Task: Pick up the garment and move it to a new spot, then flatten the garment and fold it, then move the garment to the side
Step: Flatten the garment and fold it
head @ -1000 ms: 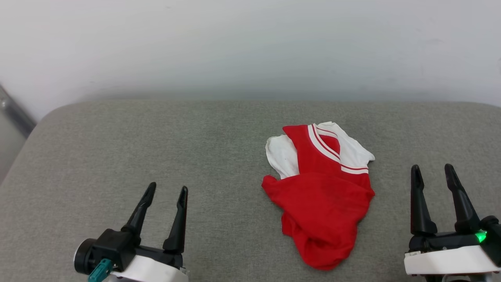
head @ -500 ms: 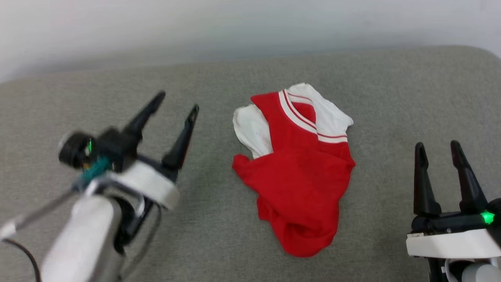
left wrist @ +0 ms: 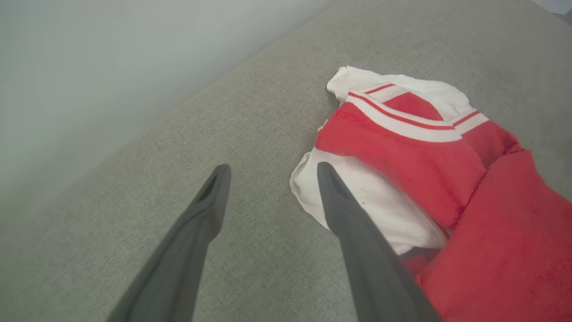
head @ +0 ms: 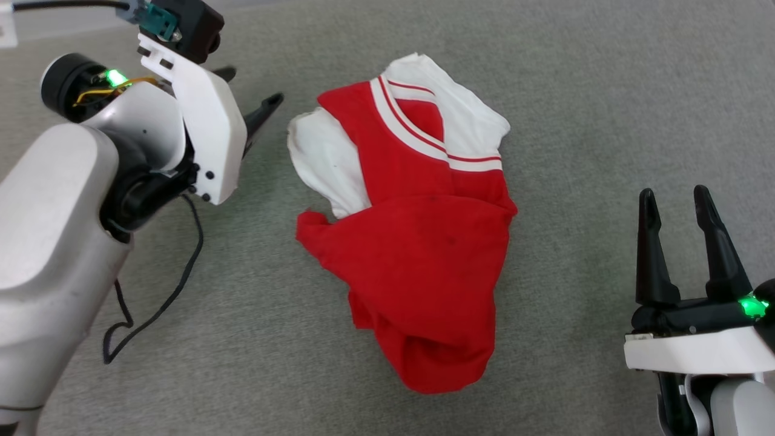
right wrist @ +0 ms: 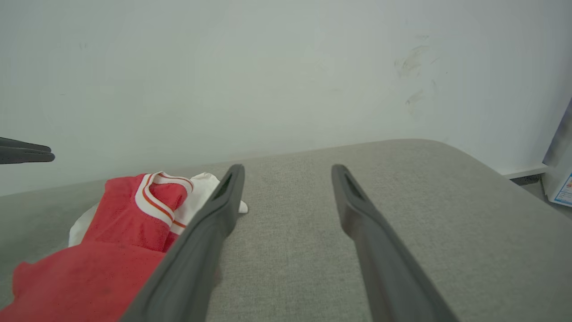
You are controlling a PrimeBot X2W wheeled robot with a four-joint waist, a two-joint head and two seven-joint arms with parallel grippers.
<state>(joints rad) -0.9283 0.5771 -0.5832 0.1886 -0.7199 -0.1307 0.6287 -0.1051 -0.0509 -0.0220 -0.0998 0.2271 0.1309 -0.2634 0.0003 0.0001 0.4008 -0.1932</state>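
Stretching across the head view, the grey fabric cushion (head: 581, 97) leaves broad bare room on every side of the garment (head: 418, 242). In the right wrist view the cushion's far edge runs along a pale wall (right wrist: 268, 67) and its corner rounds off to the right. The garment lies crumpled near the middle, with its red body toward the robot and its white sleeves and striped collar trim away from it. The left gripper (left wrist: 272, 170) hovers with jaws spread wide and empty, one finger at the white sleeve's edge; whether it touches cannot be told. The right gripper (head: 674, 200) stands well apart to the garment's right, equally wide and holding nothing. A thin black cable (head: 175, 284) hangs from the left arm over the cushion. Beyond the corner, a pale box (right wrist: 561, 183) bears a label too small to read, and faint dark marks on the red cloth are illegible.
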